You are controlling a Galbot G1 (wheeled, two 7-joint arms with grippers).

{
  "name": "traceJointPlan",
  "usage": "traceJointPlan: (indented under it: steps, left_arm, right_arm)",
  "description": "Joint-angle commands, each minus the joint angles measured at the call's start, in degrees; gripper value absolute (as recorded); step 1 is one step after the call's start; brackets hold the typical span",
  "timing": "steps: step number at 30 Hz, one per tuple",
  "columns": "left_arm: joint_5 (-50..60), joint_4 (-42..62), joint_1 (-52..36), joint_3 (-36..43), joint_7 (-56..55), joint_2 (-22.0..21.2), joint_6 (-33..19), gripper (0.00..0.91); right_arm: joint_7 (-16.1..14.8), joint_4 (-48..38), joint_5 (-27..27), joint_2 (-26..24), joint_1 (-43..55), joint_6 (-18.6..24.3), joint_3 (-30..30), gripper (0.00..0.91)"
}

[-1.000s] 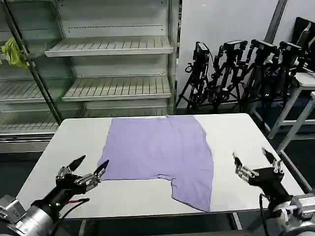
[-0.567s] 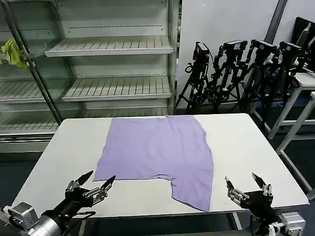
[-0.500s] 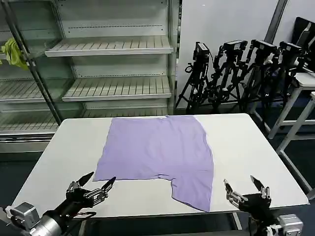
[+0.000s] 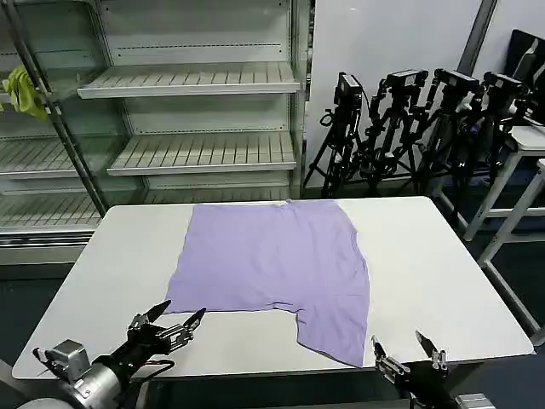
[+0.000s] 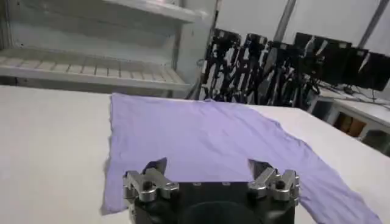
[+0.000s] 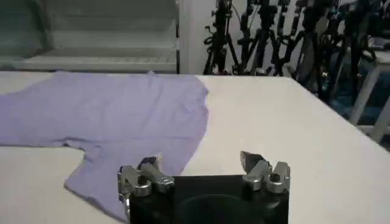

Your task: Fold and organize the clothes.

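The lavender T-shirt, the clothes [image 4: 277, 264], lies spread flat in the middle of the white table [image 4: 426, 264], partly folded, with one sleeve part reaching toward the near edge [image 4: 332, 332]. It also shows in the left wrist view [image 5: 207, 140] and the right wrist view [image 6: 122, 115]. My left gripper [image 4: 177, 319] hovers open at the near left of the table, just short of the shirt's near left corner. My right gripper [image 4: 404, 349] is open and low at the near edge, right of the sleeve part. Both hold nothing.
Empty metal shelves [image 4: 196, 111] stand behind the table, with a yellow-green cloth [image 4: 24, 92] hanging at the far left. Black tripods [image 4: 409, 128] crowd the back right. Another table edge [image 4: 528, 145] stands at the far right.
Both arms have drawn back toward the near edge of the table and dropped lower, staying open. The shirt has not moved.
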Motion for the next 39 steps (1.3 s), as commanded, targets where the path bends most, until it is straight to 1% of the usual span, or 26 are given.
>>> traceJointPlan:
  steps: [1, 11, 24, 39]
  left_arm:
    - [0.9, 7.5, -6.9, 5.5, 0.4, 0.3, -0.1, 0.907]
    - [1.1, 13.3, -10.9, 5.6, 1.2, 1.6, -0.6, 0.907]
    - [2.9, 15.9, -10.7, 6.2, 2.0, 0.9, -1.3, 0.907]
    - [4.0, 17.2, -10.7, 5.7, 2.5, 0.7, -1.9, 0.907]
  right_arm:
    - [-0.3, -1.7, -1.4, 1.8, 1.1, 0.4, -3.7, 0.907]
    - [-0.8, -2.7, -2.1, 3.0, 3.7, 0.4, -6.3, 0.907]
    - [-0.9, -4.8, -2.6, 4.1, 6.3, 0.4, -8.8, 0.907]
    - [-1.8, -7.7, -5.4, 5.4, 8.2, 0.7, -12.6, 0.907]
